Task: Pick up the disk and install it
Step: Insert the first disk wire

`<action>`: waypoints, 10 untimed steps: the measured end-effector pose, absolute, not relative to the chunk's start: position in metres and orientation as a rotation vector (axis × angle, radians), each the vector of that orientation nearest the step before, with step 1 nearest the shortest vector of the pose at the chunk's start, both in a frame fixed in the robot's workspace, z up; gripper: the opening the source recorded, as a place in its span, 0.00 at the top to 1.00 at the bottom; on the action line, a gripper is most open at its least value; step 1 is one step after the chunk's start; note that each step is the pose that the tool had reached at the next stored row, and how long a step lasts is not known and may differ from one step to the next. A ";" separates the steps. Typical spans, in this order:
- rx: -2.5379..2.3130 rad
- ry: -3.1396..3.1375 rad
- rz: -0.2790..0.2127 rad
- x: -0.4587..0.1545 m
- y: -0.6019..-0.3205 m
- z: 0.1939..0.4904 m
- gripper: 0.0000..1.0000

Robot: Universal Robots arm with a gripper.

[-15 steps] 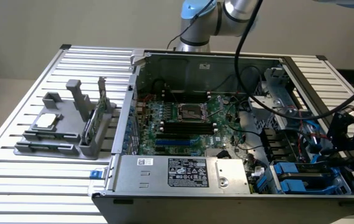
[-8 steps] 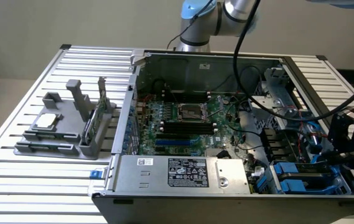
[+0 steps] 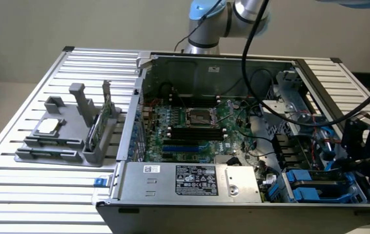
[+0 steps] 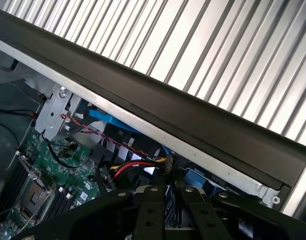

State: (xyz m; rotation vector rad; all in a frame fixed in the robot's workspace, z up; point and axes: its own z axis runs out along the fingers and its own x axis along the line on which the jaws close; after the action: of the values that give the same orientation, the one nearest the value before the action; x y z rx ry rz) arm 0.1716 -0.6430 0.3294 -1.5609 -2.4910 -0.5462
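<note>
The disk's blue carrier (image 3: 315,187) lies in the drive bay at the front corner of the open computer case (image 3: 211,66), on the exterior view's right. Its metal face is hard to make out among cables. My black gripper (image 3: 353,157) hangs just above and beside that bay, at the case's side wall. In the wrist view the gripper (image 4: 171,199) has its two fingers (image 4: 150,212) drawn close together, with something thin held between them. Blue plastic (image 4: 197,177) and red-yellow wires (image 4: 130,167) lie just beyond the tips.
The case's black side wall (image 4: 157,107) runs close past the gripper. The motherboard (image 3: 195,124), a silver power supply (image 3: 195,180) and loose black cables (image 3: 270,105) are inside the case. A grey holder (image 3: 61,146) with a square chip (image 3: 47,126) and a green card (image 3: 107,114) stands on the slatted table (image 3: 42,195).
</note>
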 end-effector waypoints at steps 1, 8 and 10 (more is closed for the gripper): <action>-1.562 -2.491 -0.546 0.171 -0.643 0.330 0.82; -1.566 -2.488 -0.547 0.163 -0.643 0.335 0.83; -1.569 -2.488 -0.547 0.159 -0.643 0.336 0.83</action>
State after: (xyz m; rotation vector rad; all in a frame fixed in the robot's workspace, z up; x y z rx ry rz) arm 0.1587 -0.6429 0.3363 -1.5687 -2.4876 -0.5472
